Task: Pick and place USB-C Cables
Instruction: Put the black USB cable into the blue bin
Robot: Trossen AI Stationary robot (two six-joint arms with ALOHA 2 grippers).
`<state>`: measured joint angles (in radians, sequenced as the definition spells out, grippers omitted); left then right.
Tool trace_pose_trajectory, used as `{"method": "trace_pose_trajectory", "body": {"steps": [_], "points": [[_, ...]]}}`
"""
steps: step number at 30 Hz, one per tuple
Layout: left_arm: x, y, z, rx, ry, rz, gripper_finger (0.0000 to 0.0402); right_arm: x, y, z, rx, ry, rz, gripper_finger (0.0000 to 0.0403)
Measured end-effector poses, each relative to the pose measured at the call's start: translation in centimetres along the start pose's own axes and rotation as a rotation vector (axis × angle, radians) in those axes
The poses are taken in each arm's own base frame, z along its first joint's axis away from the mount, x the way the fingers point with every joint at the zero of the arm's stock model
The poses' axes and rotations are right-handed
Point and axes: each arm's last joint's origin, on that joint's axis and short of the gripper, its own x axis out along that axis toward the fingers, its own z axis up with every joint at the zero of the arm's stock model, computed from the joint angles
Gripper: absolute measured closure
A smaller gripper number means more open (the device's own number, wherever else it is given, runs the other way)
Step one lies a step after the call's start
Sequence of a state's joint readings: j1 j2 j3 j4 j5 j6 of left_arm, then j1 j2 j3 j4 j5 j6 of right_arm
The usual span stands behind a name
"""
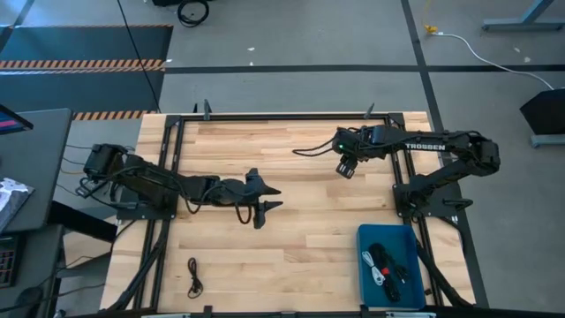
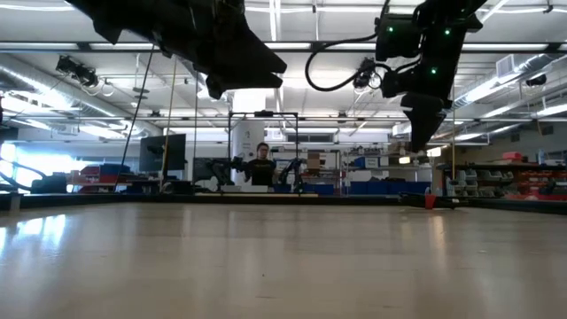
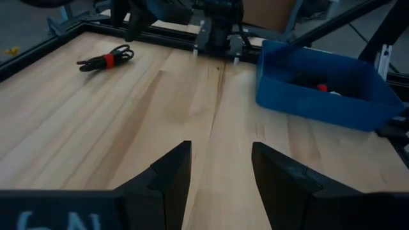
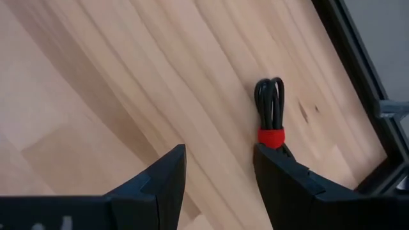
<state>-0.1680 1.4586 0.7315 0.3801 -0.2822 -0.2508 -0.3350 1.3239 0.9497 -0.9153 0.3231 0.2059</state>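
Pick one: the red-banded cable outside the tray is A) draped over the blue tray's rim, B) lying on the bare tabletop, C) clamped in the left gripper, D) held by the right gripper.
B: the red-banded cable lies on the table, apart from the blue tray; the left gripper and right gripper are both open and empty.

— What's the table point(image 1: 300, 256) made of?
— Pale wood planks, smooth with a slight sheen, visible grain.
— Beyond the left gripper point(image 3: 220, 169)?
— A blue tray point(image 3: 319, 96), matt plastic by its look. Farther off, a black cable point(image 3: 105, 61), rubbery, with a red band. The gripper's fingers point(image 3: 163, 185) look matt black.
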Motion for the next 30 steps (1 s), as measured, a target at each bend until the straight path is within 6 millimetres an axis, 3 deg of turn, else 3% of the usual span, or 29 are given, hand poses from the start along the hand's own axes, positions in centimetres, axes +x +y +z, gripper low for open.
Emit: {"method": "trace_pose_trajectory", "body": {"steps": [30], "points": [[0.4, 1.7, 0.5, -0.010, -0.008, 0.035, 0.0230, 1.3, -4.5, -0.6, -0.009, 0.154, 0.076, 0.0216]]}}
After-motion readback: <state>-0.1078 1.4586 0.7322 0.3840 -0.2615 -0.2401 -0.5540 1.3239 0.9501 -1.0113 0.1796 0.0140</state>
